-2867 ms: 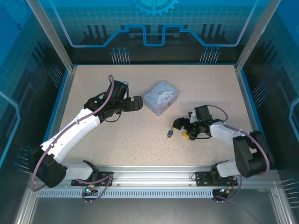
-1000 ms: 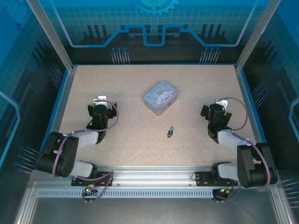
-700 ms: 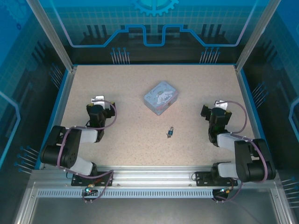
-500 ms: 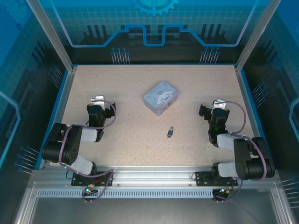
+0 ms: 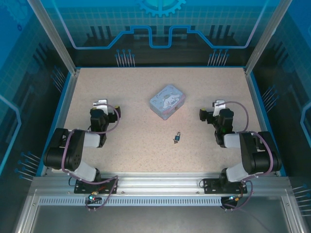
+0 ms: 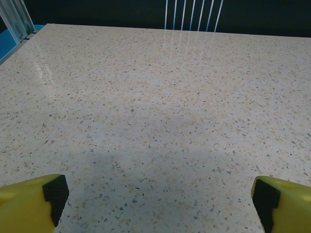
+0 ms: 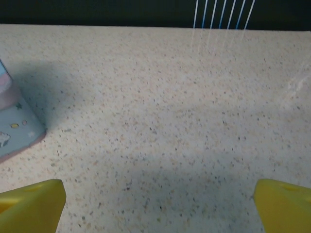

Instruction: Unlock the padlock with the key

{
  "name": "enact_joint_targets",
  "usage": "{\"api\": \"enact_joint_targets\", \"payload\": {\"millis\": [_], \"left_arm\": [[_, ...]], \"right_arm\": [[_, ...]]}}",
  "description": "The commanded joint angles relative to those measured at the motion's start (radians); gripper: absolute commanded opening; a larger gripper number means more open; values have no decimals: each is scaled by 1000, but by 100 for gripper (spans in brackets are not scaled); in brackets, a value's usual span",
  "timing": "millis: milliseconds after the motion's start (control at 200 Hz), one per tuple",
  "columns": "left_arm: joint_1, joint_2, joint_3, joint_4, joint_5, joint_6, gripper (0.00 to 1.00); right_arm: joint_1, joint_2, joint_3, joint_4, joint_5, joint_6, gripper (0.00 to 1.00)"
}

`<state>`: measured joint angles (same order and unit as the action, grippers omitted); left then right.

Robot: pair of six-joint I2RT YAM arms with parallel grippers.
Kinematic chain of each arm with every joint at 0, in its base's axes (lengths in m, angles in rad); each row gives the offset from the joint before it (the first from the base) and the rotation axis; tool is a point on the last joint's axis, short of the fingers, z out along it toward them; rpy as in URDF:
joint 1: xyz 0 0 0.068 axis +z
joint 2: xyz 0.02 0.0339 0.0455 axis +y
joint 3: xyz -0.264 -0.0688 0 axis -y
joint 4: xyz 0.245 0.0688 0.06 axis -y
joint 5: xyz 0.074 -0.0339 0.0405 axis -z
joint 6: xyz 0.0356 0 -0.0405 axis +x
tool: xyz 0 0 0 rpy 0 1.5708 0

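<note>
The tiny dark padlock (image 5: 179,135) lies on the speckled table (image 5: 141,145), in front of the tin and between the two arms. The thin key (image 5: 175,141) sits right against its near-left end; whether it is inserted is too small to tell. Both arms are folded back near their bases. My left gripper (image 5: 100,108) (image 6: 160,204) is wide open over bare table, its yellow fingers (image 6: 29,204) at the frame corners. My right gripper (image 5: 210,112) (image 7: 160,206) is also open and empty, well right of the padlock.
The pale blue cartoon tin (image 5: 167,101) stands behind the padlock at mid-table; its corner shows at the left edge of the right wrist view as the tin (image 7: 14,121). Blue frame walls and metal posts ring the table.
Both arms have pulled back from the middle and folded, the left away from the tin, the right away from the padlock. In the last half second the right wrist swung slightly left. Padlock and key stayed put.
</note>
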<state>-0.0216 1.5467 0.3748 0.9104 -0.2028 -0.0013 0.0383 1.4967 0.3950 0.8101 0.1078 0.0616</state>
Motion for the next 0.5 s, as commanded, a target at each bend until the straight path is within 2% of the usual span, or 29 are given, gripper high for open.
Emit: {"api": "enact_joint_targets", "payload": {"millis": [0,70,495], "left_arm": [[9,5,6,8,43,-20,99],[8,4,6,8,43,-20,99],[8,4,7,6,43,-20,99]], "right_arm": [[9,2,19,-32,4,-30,100],[51,8,19,-20,104,-44,100],[49,9,23,-26,91,-45,100]]}}
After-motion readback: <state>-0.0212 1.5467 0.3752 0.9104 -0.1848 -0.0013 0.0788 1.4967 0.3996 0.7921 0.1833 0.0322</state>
